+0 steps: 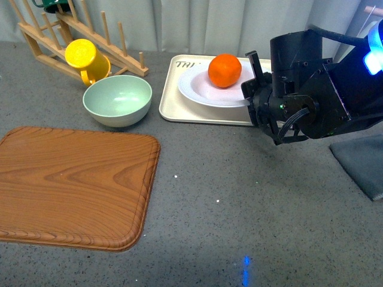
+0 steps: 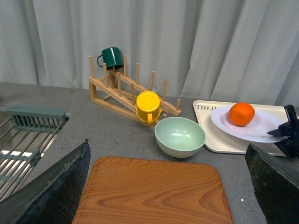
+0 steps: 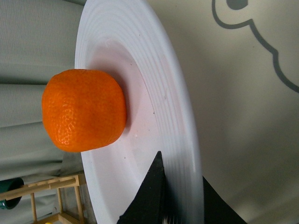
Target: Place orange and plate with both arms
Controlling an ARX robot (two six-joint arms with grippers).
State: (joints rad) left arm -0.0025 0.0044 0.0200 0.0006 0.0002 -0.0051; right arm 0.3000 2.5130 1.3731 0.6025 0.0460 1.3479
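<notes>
The orange [image 1: 224,70] sits in the white ridged plate [image 1: 203,89], which rests on the beige tray [image 1: 179,107] at the back right. My right gripper [image 1: 254,89] is shut on the plate's right rim. In the right wrist view the orange [image 3: 84,110] lies in the plate [image 3: 140,88], and one finger [image 3: 152,191] sits above the rim and one below. In the left wrist view the orange [image 2: 241,114] and plate [image 2: 261,130] show at far right. My left gripper [image 2: 168,186] is open and empty, high up in front of the wooden board [image 2: 154,191].
A pale green bowl [image 1: 117,100] stands left of the tray. A yellow mug [image 1: 87,60] hangs on the wooden rack [image 1: 72,36], with a green mug [image 2: 112,58] at the rack's top. The wooden board [image 1: 72,185] lies front left. A grey cloth [image 1: 362,161] lies at right. A sink rack [image 2: 23,140] is far left.
</notes>
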